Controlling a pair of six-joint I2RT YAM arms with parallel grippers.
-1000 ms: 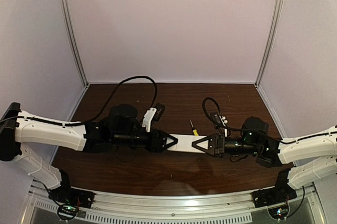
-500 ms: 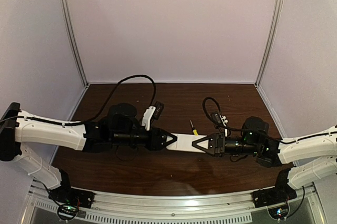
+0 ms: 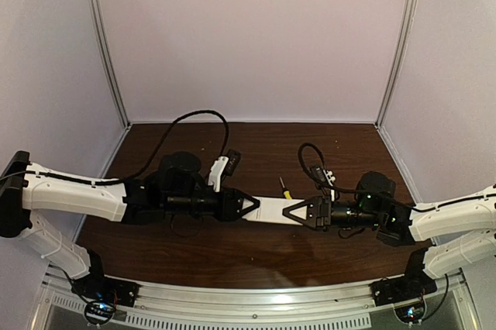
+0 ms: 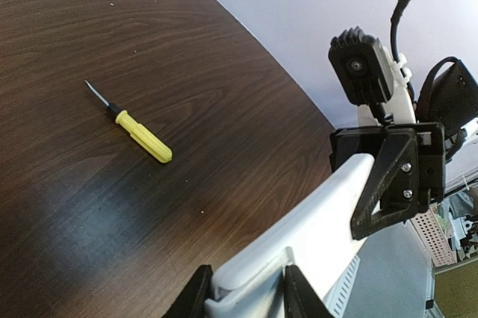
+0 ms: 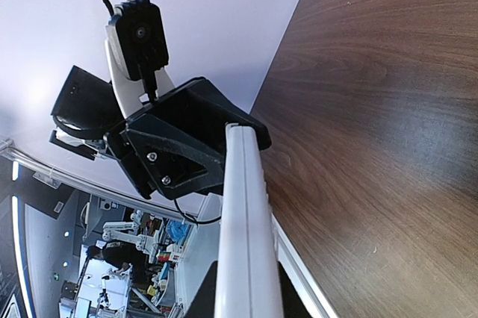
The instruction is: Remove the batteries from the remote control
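For battery access, right hand (image 3: 287,211) at 3 o'clock clamps slim white plastic remote control (image 3: 271,208) aloft; left hand (image 3: 256,205) opposite. Its grip I cannot tell

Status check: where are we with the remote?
Left gripper and right gripper clamped on remote control, one end each. No batteries in view. Screwdriver lies apart, not obstructing.

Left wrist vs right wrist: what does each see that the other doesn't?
Left wrist only: the yellow-handled screwdriver lying on the table, and the right end effector gripping the far end of the remote control. Right wrist only: the left end effector on the opposite end. Both: the white remote control spanning between the arms, and the dark wood table.
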